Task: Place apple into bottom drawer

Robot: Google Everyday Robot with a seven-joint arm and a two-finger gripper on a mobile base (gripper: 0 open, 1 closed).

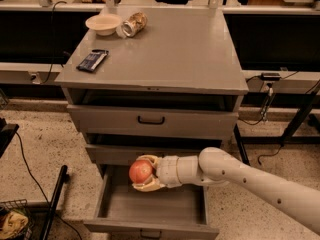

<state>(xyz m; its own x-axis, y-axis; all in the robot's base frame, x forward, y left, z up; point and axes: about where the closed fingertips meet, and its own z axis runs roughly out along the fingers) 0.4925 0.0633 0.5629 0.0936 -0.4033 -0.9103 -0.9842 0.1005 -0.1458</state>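
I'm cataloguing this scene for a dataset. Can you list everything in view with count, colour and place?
apple: one, reddish-orange, held above the open bottom drawer
bottom drawer: one, grey, pulled open, lowest in the cabinet
upper drawers: two, grey, above it
cabinet top: one, grey
bowl: one, cream, back left of the top
can: one, brownish metallic, on its side beside the bowl
dark packet: one, left edge of the top
black pole: one, floor, left of the cabinet
arm: one, white, reaching from the right
gripper: one, cream, shut on the apple
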